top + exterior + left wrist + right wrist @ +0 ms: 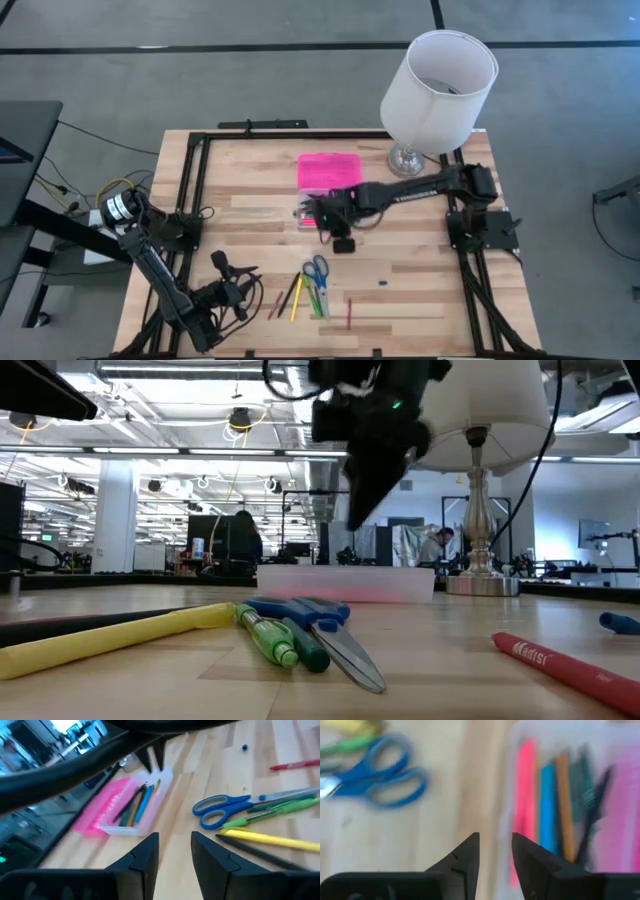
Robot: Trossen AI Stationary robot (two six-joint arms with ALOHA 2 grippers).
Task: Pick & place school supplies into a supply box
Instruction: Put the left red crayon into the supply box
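Note:
The supply box stands at mid-table with its pink lid [328,170] open toward the far edge and its clear base [308,212] holding several pens [555,805]. My right gripper [495,852] hangs open just above the base's near side [345,582], pointing steeply down, with nothing between its fingers. Loose school supplies lie near the front edge: blue-handled scissors [316,270], a yellow pencil [270,839], green pens [275,638] and a red pen [349,313]. My left gripper [175,850] waits open and bare at the front left [232,270], left of that pile.
A white-shaded lamp [440,90] stands at the far right on its metal foot [480,575], to the right of the box. A small blue piece [383,283] lies right of the scissors. A black frame [195,180] borders the table.

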